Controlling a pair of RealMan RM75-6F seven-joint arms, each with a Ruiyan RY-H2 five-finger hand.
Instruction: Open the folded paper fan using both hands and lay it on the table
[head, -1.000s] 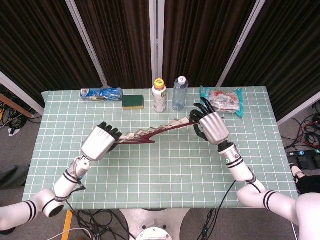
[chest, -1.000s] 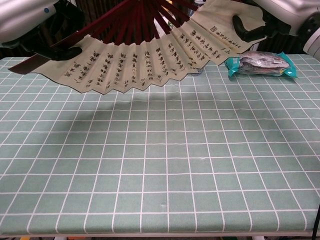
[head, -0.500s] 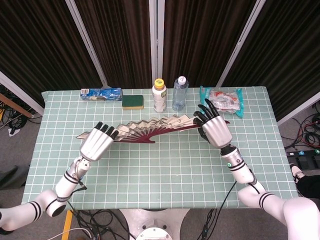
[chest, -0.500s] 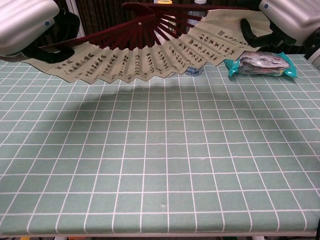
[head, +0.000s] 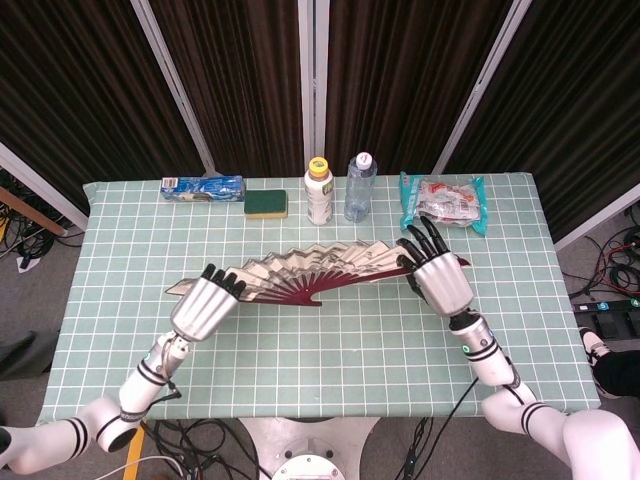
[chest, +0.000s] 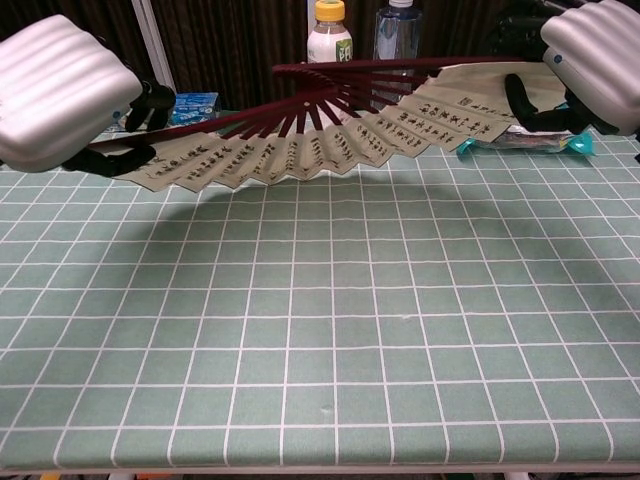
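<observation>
The paper fan is spread wide, cream leaf with black writing and dark red ribs. It hangs tilted a little above the green checked table, casting a shadow below it in the chest view. My left hand grips the fan's left end rib. My right hand grips the right end, its dark fingers curled over the paper edge.
Along the table's far edge stand a yellow-capped bottle and a clear water bottle. A green sponge and a blue packet lie to their left, a teal snack bag to the right.
Both hands have come toward the near side and lower, carrying the fan. The fan has tipped only partway toward level with the table.
</observation>
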